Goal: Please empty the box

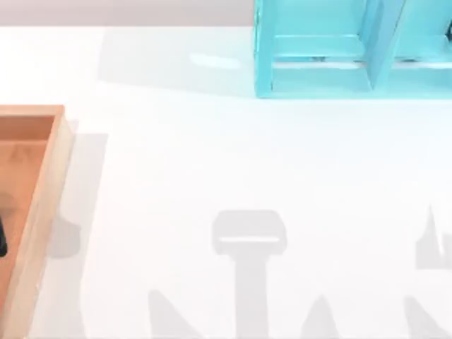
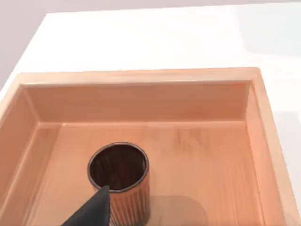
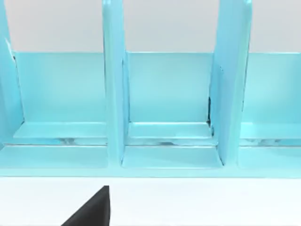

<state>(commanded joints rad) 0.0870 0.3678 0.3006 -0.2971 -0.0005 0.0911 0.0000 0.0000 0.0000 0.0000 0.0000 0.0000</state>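
Wooden and ribbed, the dark-brown open-topped cylindrical cup (image 2: pixel 120 181) standing upright in the large shallow tan-rimmed wooden box (image 2: pixel 141 77) at the desk's left edge looks light, stiff, best pinched across its rim; whether the left end effector (image 2: pixel 96 209) above it is spread I cannot tell.

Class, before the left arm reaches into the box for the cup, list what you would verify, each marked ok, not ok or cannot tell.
1. Cup stands upright on the box floor: ok.
2. Cup's opening is unobstructed and looks empty: ok.
3. Left tool is above the box, near the cup's rim: ok.
4. Left tool's opening suits the cup: cannot tell.
5. Box holds nothing else: cannot tell, part of its floor is out of frame.
6. Right tool is away from the box, facing the cyan shelf unit: ok.
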